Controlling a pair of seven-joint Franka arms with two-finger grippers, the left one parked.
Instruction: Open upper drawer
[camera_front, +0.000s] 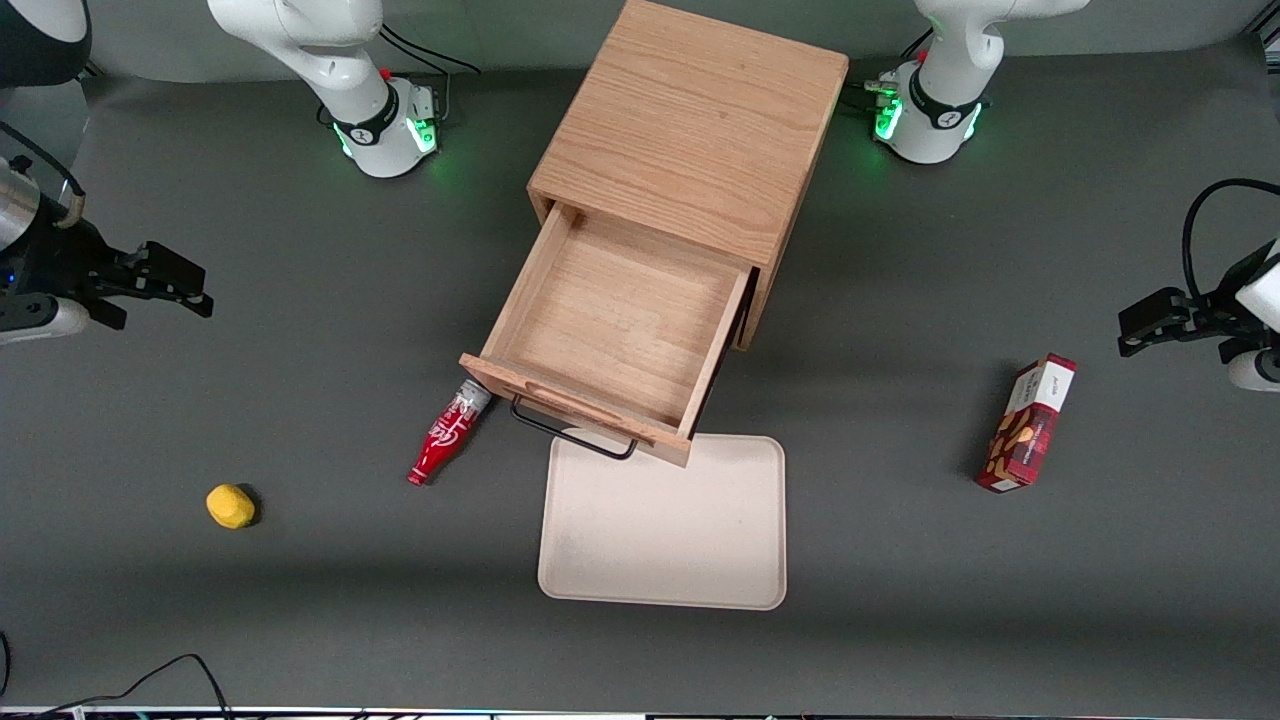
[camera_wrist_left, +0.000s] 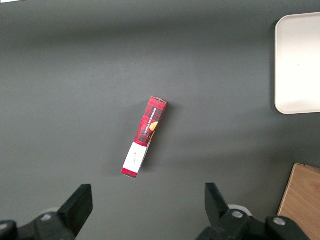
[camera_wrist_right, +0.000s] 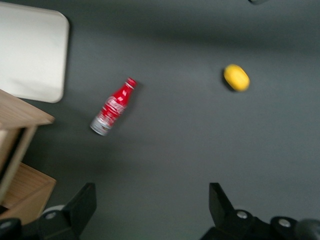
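The oak cabinet (camera_front: 690, 130) stands mid-table. Its upper drawer (camera_front: 615, 330) is pulled far out toward the front camera, and its shallow wooden tray is empty. The thin black wire handle (camera_front: 570, 432) hangs on the drawer's front. The lower drawer is hidden under the upper one. My right gripper (camera_front: 205, 290) is open and empty, hovering well away from the drawer toward the working arm's end of the table. In the right wrist view the gripper (camera_wrist_right: 152, 192) has its fingers wide apart over bare table, with a corner of the oak drawer (camera_wrist_right: 20, 112) showing.
A red bottle (camera_front: 448, 435) (camera_wrist_right: 112, 107) lies on its side beside the drawer's front corner. A white tray (camera_front: 665, 520) (camera_wrist_right: 30, 50) lies just nearer the camera than the drawer front. A yellow lump (camera_front: 230, 506) (camera_wrist_right: 236, 77) and a red box (camera_front: 1030, 425) (camera_wrist_left: 145, 136) sit near opposite table ends.
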